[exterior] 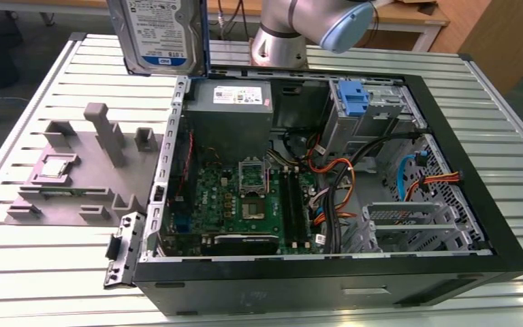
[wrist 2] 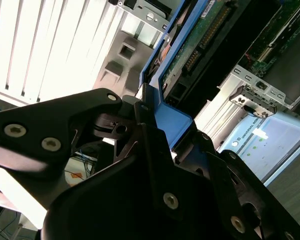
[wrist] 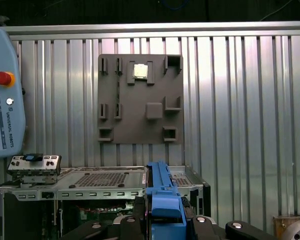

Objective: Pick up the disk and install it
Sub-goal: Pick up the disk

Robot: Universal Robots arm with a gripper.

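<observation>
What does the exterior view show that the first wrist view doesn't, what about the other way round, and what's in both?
Exterior view: the disk's labelled face, held above the slatted table, and orange cables inside the open computer case. First wrist view: a teach pendant with a red button. Both: the disk, the case, and the grey fixture plate carrying the processor chip.

Ribbed silvery metal counter (exterior: 52,272) under bright glare. In the exterior view, grey floor (exterior: 35,27) lies at eleven o'clock, a wooden desk (exterior: 421,17) at one, a wooden panel (exterior: 506,41) at two.
</observation>
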